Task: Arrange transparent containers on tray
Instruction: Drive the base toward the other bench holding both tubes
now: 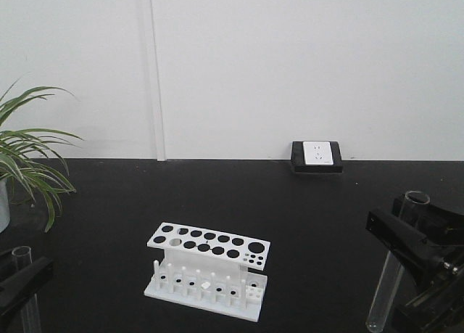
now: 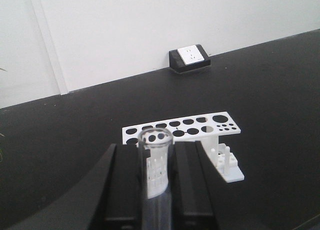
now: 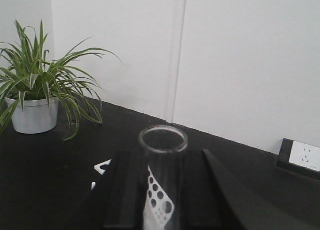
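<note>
Left gripper [image 2: 156,160] clamps one test tube [image 2: 156,139] upright, right gripper [image 3: 162,175] clamps the other tube [image 3: 163,140], both flanking white rack [image 1: 206,268]; rack empty, so likely nothing placed yet, both drops remain.

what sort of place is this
Probably a lab: a white test tube rack on a black table, a glass test tube in the left claw, a second tube in the right claw.

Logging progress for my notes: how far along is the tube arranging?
Done: white rack holds no tubes. In hand: left hand grips one test tube, right hand grips the second tube. Left: setting them in the white rack.
</note>
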Tool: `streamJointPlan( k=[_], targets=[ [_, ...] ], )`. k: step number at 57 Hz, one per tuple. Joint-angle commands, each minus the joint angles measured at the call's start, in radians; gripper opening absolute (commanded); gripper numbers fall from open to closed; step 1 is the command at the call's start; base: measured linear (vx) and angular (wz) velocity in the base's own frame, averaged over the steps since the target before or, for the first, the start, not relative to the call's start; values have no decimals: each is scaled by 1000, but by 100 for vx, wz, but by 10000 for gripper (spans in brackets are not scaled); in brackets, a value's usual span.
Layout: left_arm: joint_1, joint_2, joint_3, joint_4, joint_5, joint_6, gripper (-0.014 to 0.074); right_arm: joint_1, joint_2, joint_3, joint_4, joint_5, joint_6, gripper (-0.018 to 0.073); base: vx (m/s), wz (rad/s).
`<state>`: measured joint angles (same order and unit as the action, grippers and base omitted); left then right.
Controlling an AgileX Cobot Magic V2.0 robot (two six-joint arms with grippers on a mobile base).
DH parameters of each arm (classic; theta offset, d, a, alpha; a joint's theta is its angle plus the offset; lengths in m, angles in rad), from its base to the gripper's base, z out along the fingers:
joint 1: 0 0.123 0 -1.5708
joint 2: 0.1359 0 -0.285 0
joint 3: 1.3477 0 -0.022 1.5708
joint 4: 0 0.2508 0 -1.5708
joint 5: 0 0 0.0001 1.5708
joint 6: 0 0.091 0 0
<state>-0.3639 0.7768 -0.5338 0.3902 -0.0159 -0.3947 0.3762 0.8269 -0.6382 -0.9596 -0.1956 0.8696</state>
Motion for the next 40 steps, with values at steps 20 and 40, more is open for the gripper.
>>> streamJointPlan(
  k=[20,40],
  targets=[
    [-6,-6,-30,-8,-74,-5,-7,-5,-8,-28,9,-47,-3,-13,-3,-1],
    [-6,-4,-30,-8,-74,-5,-7,-5,-8,-28,9,-38,-3,-13,-12,-6]
  ],
)
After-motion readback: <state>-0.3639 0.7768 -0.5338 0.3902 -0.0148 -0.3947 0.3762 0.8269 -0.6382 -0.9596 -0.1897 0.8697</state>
